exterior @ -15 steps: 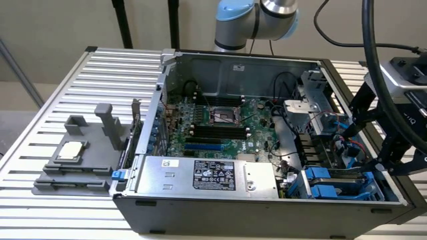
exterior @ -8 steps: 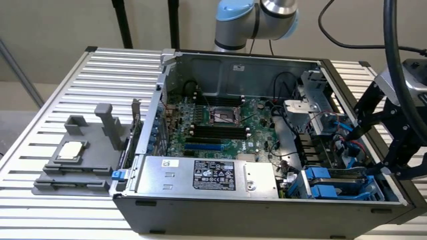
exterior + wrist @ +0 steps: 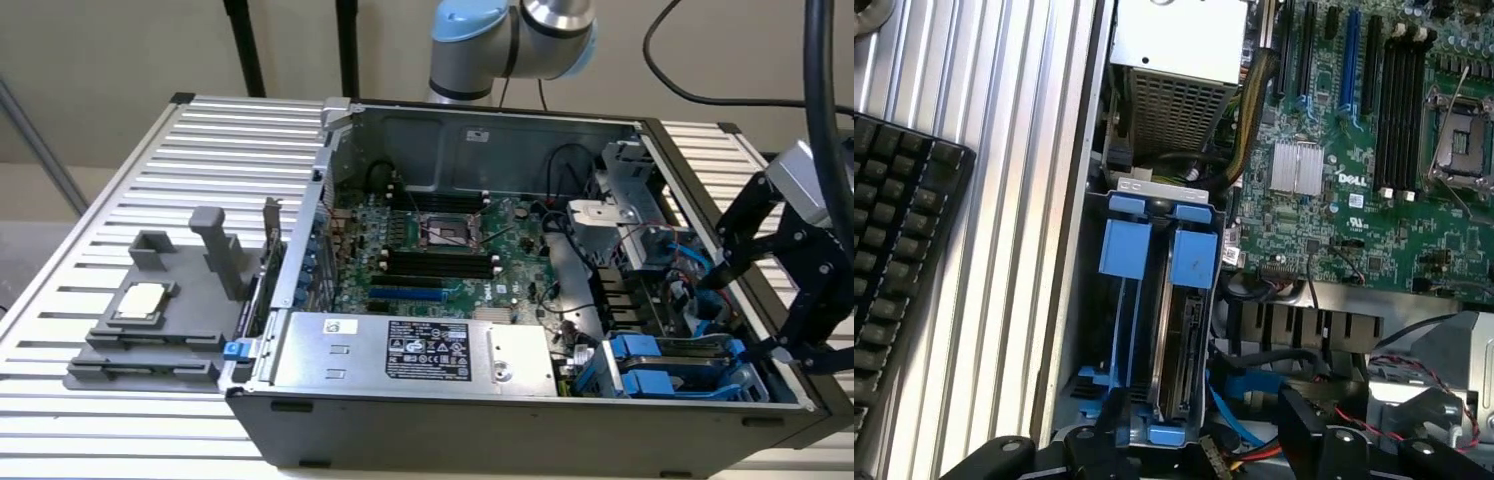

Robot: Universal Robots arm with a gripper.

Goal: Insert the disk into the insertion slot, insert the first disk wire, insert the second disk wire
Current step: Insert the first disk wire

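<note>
Disk (image 3: 1184,350), silver-grey in blue carrier, stands on edge fully inside insertion slot (image 3: 1154,188), connector edge exposed; slot = grey 2-bay cage w/ blue tabs, disk in one bay.

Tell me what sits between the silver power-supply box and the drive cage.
A bundle of cables crosses the gap between the power-supply box and the drive cage. The wrist view shows this most plainly.

Bench (image 3: 200,130) of ribbed silver slats, open grey computer case (image 3: 534,425) lying on its side across the middle, grey moulded fixture (image 3: 147,345) with upright posts just beside the case, toward the bench edge at the exterior view's left, black keyboard (image 3: 894,260) on the slats near the case's outer wall.
</note>
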